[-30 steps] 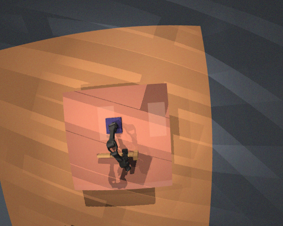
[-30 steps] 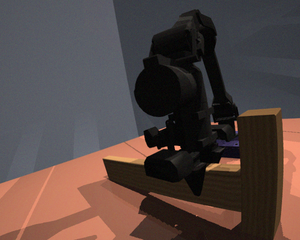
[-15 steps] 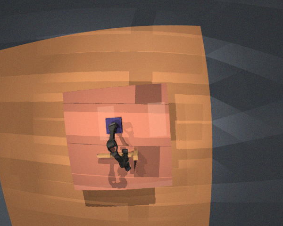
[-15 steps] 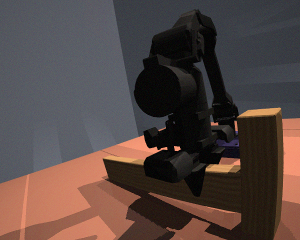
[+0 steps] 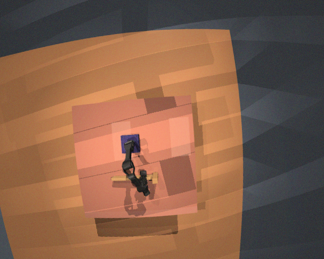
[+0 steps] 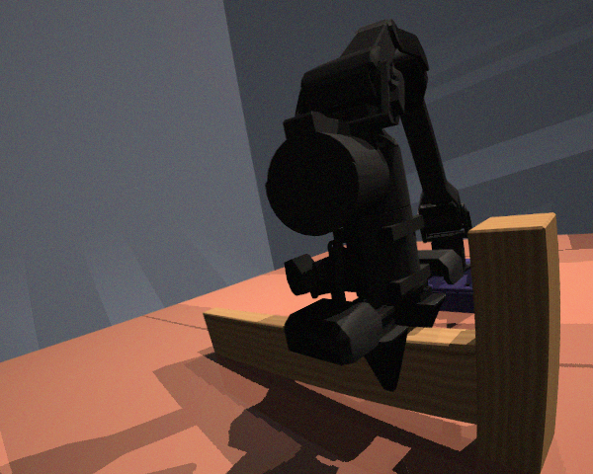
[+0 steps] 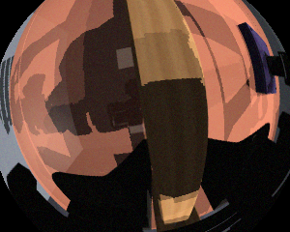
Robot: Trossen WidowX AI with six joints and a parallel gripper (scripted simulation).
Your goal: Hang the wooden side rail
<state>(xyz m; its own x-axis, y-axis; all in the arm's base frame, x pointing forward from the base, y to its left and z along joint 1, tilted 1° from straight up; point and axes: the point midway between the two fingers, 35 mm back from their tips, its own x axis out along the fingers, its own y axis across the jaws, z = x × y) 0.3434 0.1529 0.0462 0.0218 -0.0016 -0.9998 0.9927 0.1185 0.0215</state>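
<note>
The wooden side rail (image 5: 117,178) (image 6: 250,337) (image 7: 169,63) runs level or nearly so towards the upright headboard post (image 5: 155,178) (image 6: 511,331). In the exterior view its near end meets the post's left side, with a strip of table showing below the rail there. The far end is low at the left; I cannot tell if it touches the table. My gripper (image 5: 142,179) (image 6: 396,352) (image 7: 163,141) is shut on the rail, one finger on each side, in the half nearer the post. The steel hooks, slot and pins are hidden.
The blue base plate (image 5: 123,149) (image 7: 257,65) of the arm stands on the pink table top (image 5: 100,156) (image 6: 108,387), behind the rail in the exterior view. The arm reaches from it over the rail. Dark shadows lie below the rail.
</note>
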